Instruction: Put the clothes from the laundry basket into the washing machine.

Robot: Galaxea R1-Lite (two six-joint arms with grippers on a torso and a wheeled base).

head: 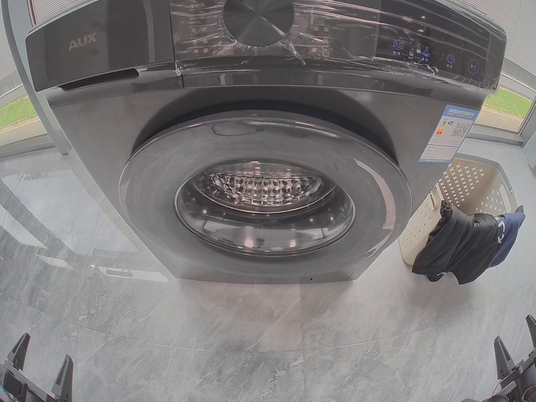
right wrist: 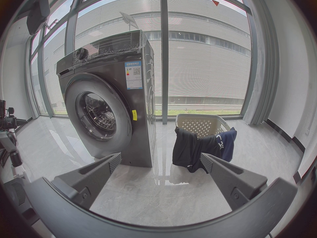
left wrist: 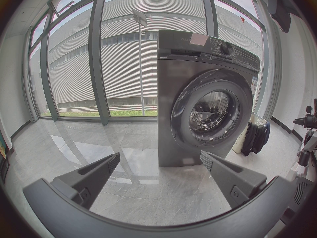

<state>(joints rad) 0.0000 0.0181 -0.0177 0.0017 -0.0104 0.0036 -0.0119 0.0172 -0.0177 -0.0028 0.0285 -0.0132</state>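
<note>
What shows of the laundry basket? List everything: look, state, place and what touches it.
The laundry basket is a pale cream tub that looks like plastic, its walls pierced with rows of small holes. It stands upright on the grey floor to the right of the washing machine, with a gap between them in the right wrist view. A black garment hangs over its front rim, a navy garment beside it. Its bottom is hidden.
</note>
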